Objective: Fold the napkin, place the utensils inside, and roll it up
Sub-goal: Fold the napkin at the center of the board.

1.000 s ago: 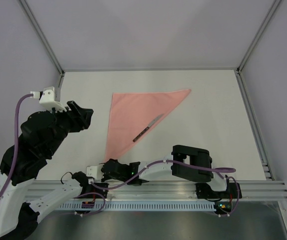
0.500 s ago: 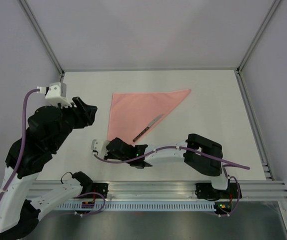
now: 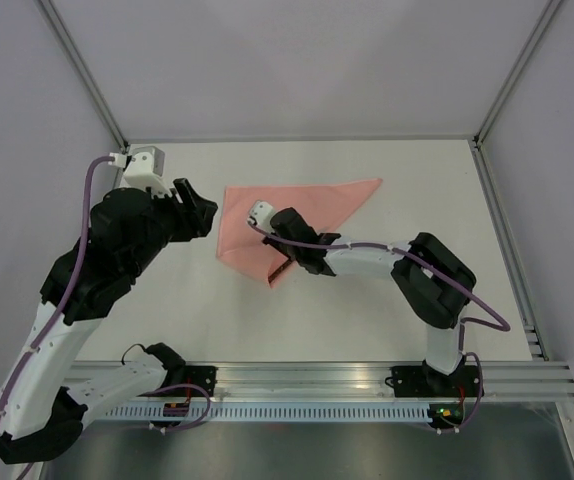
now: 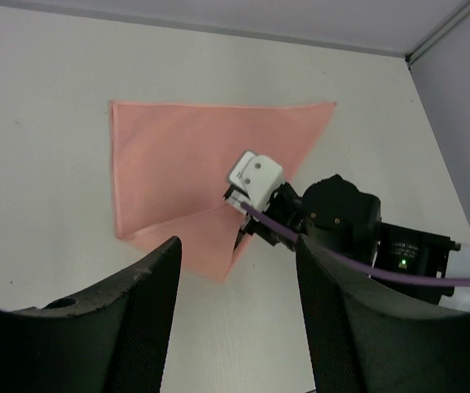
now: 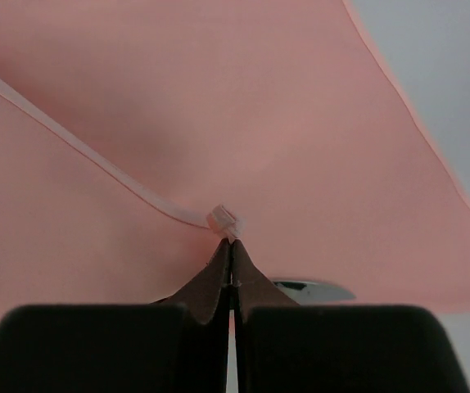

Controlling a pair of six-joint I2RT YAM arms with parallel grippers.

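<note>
1. Aluminium rail (image 3: pixel 317 378), near edge: carries both arm bases.
2. Left pincer (image 3: pixel 199 207): jaws wide apart, empty, poised over the worktop (image 3: pixel 417 180) just left of the napkin, touching nothing.
3. Right pincer (image 5: pixel 231 250): fingers pressed shut, apparently nipping the napkin's near corner, which lies doubled back toward the middle.
4. Utensil (image 5: pixel 313 288): a bright blade tip shows beside the right fingers. The rest, except the end of the dark handle, is hidden under flap and arm, and no other cutlery is visible.
5. Napkin (image 3: pixel 297 200): pale pink, folded to a triangle, mid-worktop, long edge farthest.

Step, as judged: fold made, utensil laid in, rolling just starting. The next move calls for drawing the pinched corner low and evenly across the utensil, so the sheet wraps it rather than shoving it.

In the way: the right forearm's purple cable (image 3: pixel 367 245) crosses the napkin, and the pinched napkin corner shows at the fingertips in the wrist view.
</note>
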